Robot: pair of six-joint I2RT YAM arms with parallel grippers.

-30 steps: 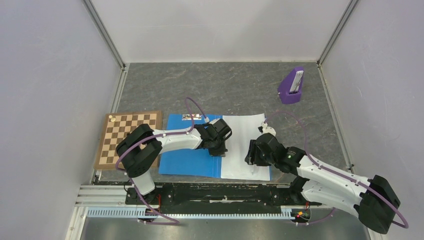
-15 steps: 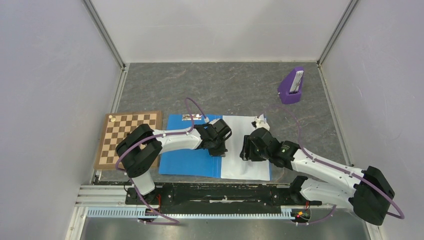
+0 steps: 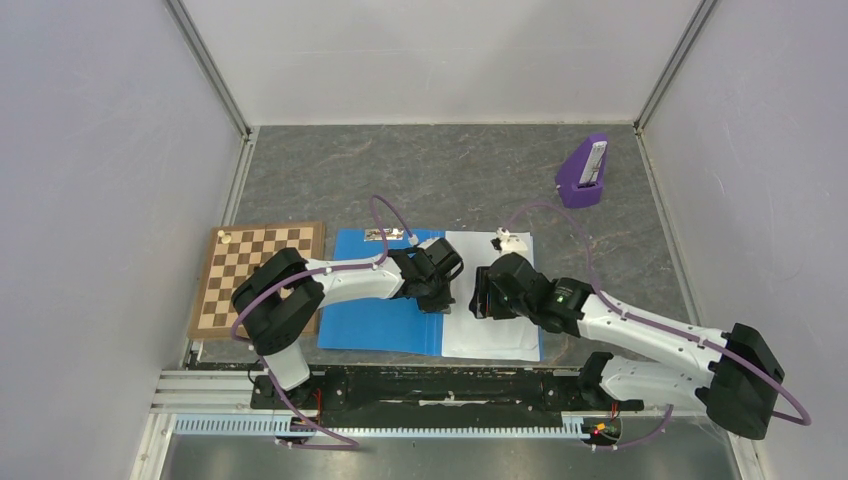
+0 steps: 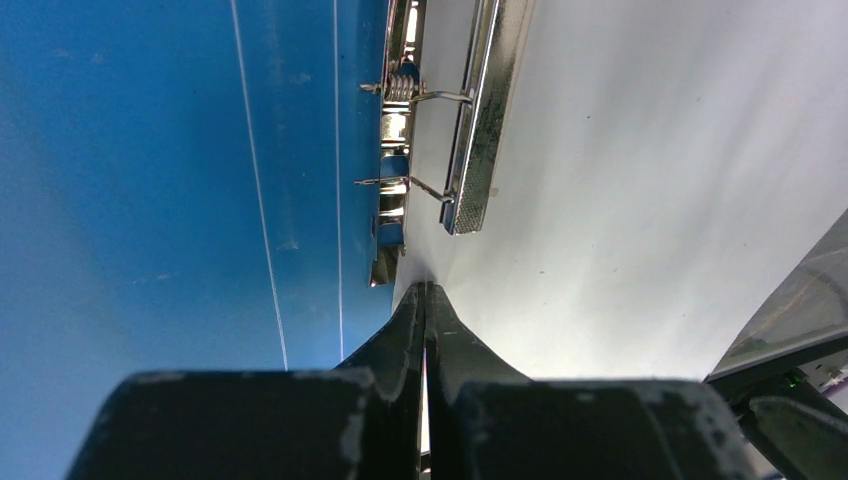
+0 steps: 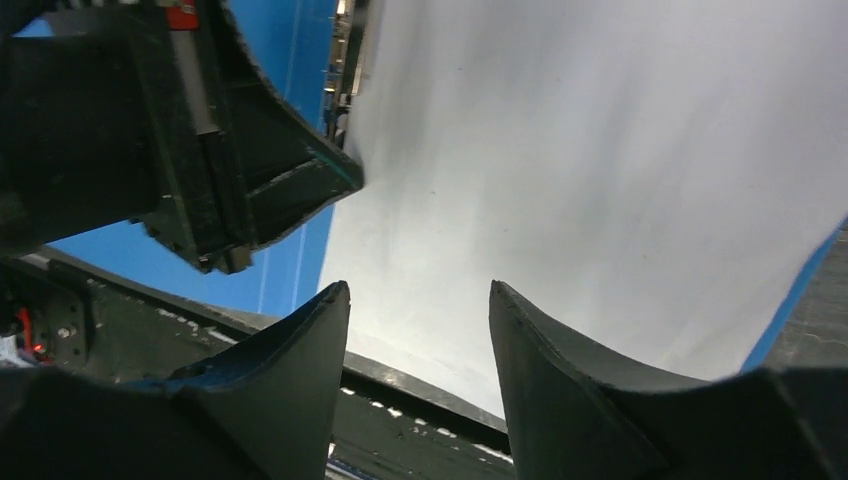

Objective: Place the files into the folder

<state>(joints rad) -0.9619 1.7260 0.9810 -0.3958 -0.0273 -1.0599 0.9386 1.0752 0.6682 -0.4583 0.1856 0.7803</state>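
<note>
Both arms work the open folder (image 3: pixel 385 300) on the counter: we see the files (image 3: pixel 495 325) lying on its right half. Our right gripper (image 5: pixel 420 330), jaws released, has slid left toward the spine; left gripper (image 4: pixel 425 300) stays clenched at the clip (image 4: pixel 480 120).

folder (image 3: pixel 385 312): bright blue, with thin pale lines running along it in the left wrist view
files (image 3: pixel 495 330): plain white, blank
clip (image 4: pixel 470 130): shiny silver metal, with a fine dotted texture at its end
chessboard (image 3: pixel 258 275): brown and cream checks in a brown wooden frame, at 9 o'clock from the folder
small piece on the chessboard (image 3: pixel 224 237): pale cream
wedge-shaped object (image 3: pixel 583 172): purple with a white panel, at 2 o'clock from the files
table (image 3: pixel 450 180): mottled grey with paler veins
arms (image 3: pixel 345 282): white shells, black joints, purple cables
left gripper (image 4: pixel 425 300): black fingers
right gripper (image 5: pixel 418 345): black fingers
</note>
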